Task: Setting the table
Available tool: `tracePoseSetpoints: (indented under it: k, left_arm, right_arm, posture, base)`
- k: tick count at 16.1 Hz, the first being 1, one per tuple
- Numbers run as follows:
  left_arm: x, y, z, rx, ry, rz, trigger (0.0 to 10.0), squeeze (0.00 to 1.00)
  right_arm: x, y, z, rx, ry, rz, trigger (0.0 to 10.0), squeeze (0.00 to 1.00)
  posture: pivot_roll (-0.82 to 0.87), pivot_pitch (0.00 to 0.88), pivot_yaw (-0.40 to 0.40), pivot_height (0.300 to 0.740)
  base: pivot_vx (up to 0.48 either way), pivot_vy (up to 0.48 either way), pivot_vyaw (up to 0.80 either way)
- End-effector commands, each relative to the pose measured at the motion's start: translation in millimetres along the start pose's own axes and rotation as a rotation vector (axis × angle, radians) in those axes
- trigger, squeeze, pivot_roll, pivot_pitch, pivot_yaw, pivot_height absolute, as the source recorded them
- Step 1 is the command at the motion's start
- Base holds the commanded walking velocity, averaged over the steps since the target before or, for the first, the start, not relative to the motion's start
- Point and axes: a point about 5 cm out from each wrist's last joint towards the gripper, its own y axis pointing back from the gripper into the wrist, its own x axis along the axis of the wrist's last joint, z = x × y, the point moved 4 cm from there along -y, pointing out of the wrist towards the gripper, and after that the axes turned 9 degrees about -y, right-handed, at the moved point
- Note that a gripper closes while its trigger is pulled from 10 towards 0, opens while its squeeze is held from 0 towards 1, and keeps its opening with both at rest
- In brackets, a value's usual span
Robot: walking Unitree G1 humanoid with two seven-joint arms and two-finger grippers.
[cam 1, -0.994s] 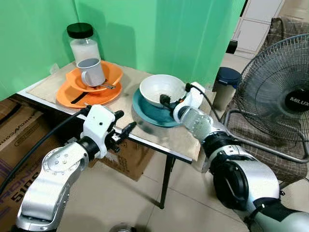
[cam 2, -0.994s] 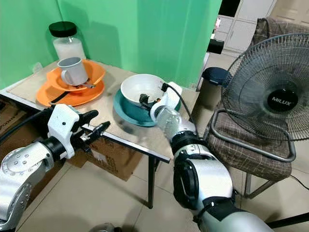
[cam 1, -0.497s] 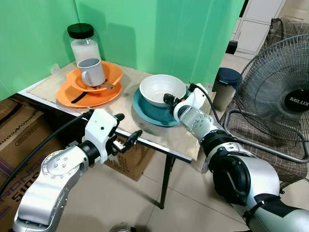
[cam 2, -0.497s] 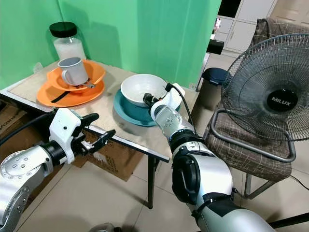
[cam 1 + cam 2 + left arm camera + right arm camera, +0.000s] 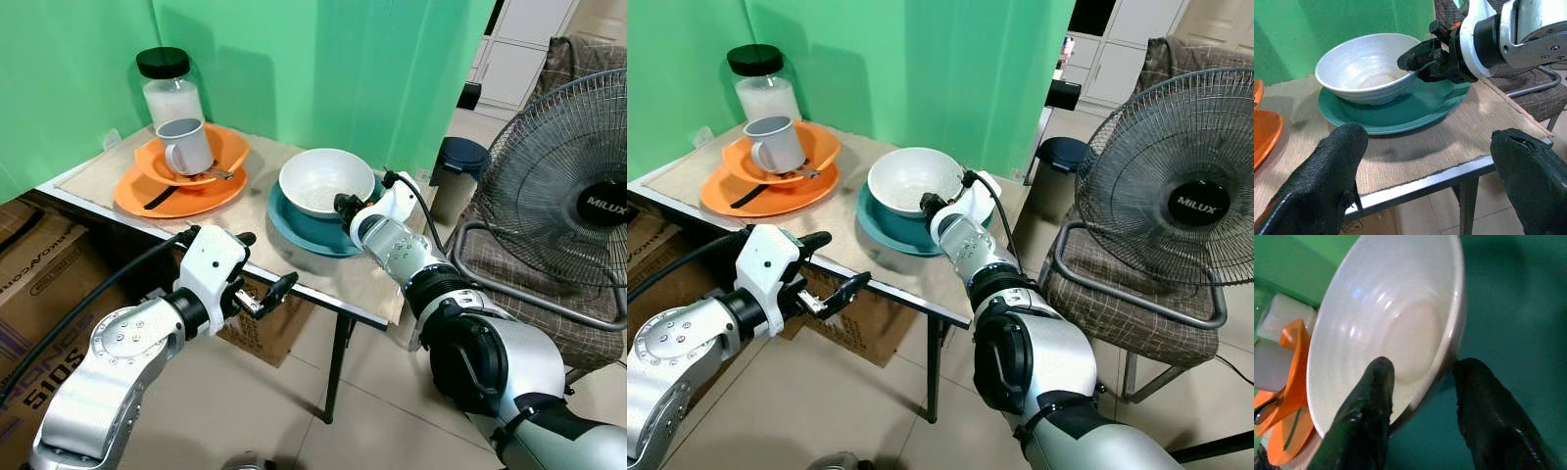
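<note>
The right gripper [image 5: 345, 205] pinches the rim of the white bowl [image 5: 325, 182], which sits tilted on the teal plate [image 5: 306, 231]. The left gripper [image 5: 263, 284] hovers open beside the table edge [image 5: 323, 303].

On the table [image 5: 362, 284], a bowl [image 5: 323, 181] sits on a plate [image 5: 323, 235], stacked dishes [image 5: 181, 186] to its left.

Lived-in home room, makeshift dining corner.

Small folding table [image 5: 367, 284] with woven mat stands on tiled floor [image 5: 255, 392], green cloth backdrop [image 5: 323, 69] hung behind. Standing fan [image 5: 568, 196] rests on checked chair [image 5: 509, 264]; cardboard boxes [image 5: 39, 284] under table, white cabinet doors [image 5: 514, 49] beyond.
</note>
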Motion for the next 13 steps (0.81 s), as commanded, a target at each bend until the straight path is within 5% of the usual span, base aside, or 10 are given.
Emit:
tracePoseSetpoints:
  k: [1, 9, 13]
  left_arm:
    - [3, 0.3, 1.2, -0.003, -0.018, 0.004, 10.0, 1.0]
    - [3, -2.5, 2.5, 0.001, -0.031, 0.012, 10.0, 1.0]
    - [6, -8.7, -1.2, 0.012, -0.046, 0.034, 10.0, 1.0]
  right_arm:
    - [-4, -0.3, 2.5, -0.019, -0.022, -0.009, 0.0, 0.0]
    - [0, -0.2, 1.3, -0.009, -0.038, 0.006, 0.0, 0.0]
    - [32, 2.6, -12.1, 0.061, -0.053, 0.097, 0.0, 0.0]
  posture:
    - [0.18, 0.0, -0.029, 0.74]
    - [0.18, 0.0, -0.04, 0.74]
    - [0.16, 0.0, -0.037, 0.74]
  base:
    - [0.0, 0.0, 0.0]
    - [0.0, 0.0, 0.0]
    - [0.0, 0.0, 0.0]
